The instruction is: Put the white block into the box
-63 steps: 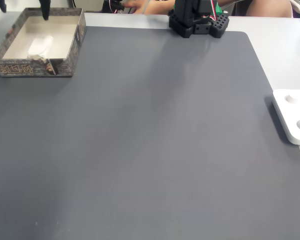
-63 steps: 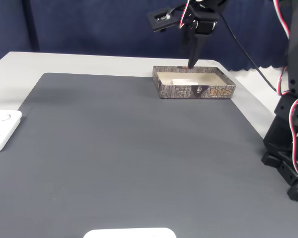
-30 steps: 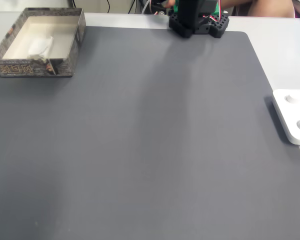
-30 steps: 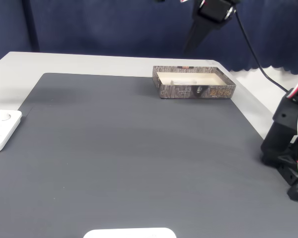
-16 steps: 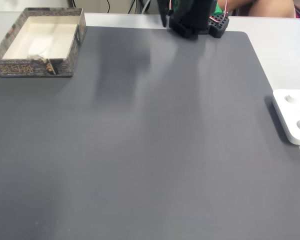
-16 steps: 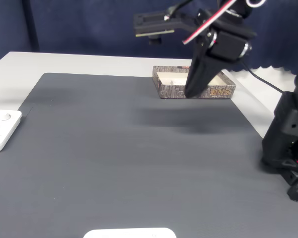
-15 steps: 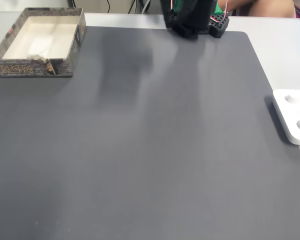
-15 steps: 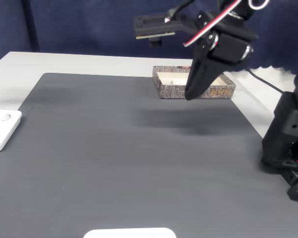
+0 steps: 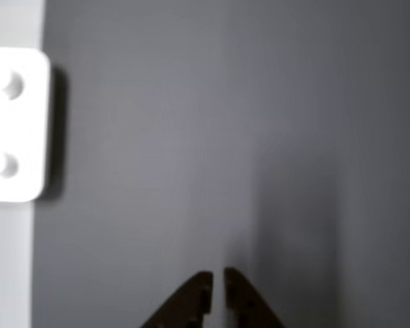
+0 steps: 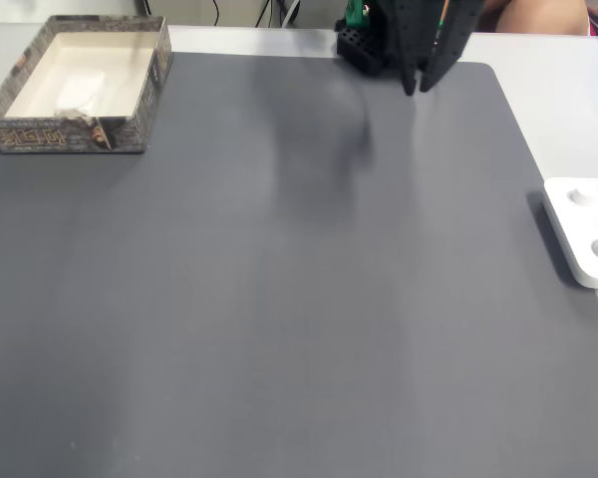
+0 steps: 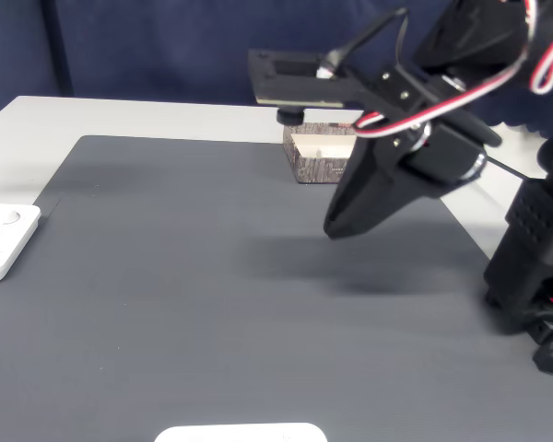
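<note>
The white block [image 10: 80, 93] sat inside the box [image 10: 140, 112] in a fixed view; the other fixed view had the arm hiding most of that box. The gripper [image 9: 218, 275] hung empty over the mat [image 10: 279, 299], fingers nearly together.

I count one box [image 10: 80, 85], far left in a fixed view, and one white block [image 10: 81, 92] lying inside it. One dark grey mat [image 10: 279, 299] covers most of the table. One arm, with one gripper [image 10: 417, 85] at the far edge of that mat; I see two fingertips [image 9: 199, 290] in the other view, a narrow gap between them. One flat white device [image 10: 585, 231] at the right edge in the same fixed view, with two round knobs visible on it. A second white object [image 11: 241, 433], rounded, sits at the near edge in a fixed view; I cannot tell what it is.
</note>
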Robot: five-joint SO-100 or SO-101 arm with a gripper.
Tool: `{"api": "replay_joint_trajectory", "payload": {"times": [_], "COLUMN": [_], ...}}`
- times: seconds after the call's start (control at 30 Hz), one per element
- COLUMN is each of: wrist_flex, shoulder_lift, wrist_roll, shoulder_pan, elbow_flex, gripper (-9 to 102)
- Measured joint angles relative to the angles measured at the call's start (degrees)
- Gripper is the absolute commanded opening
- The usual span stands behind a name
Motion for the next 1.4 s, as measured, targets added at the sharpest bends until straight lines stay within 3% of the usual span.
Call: {"api": "replay_joint_trajectory", "payload": {"times": [0.43, 1.4], "wrist_flex": [0.00, 0.00], "shoulder_lift": [22.85, 39.20], "wrist_roll": [-16.00, -7.91], "shoulder_pan": [-11.07, -3.43], "elbow_flex": [19.34, 33.75], "gripper": [-2, -2]}}
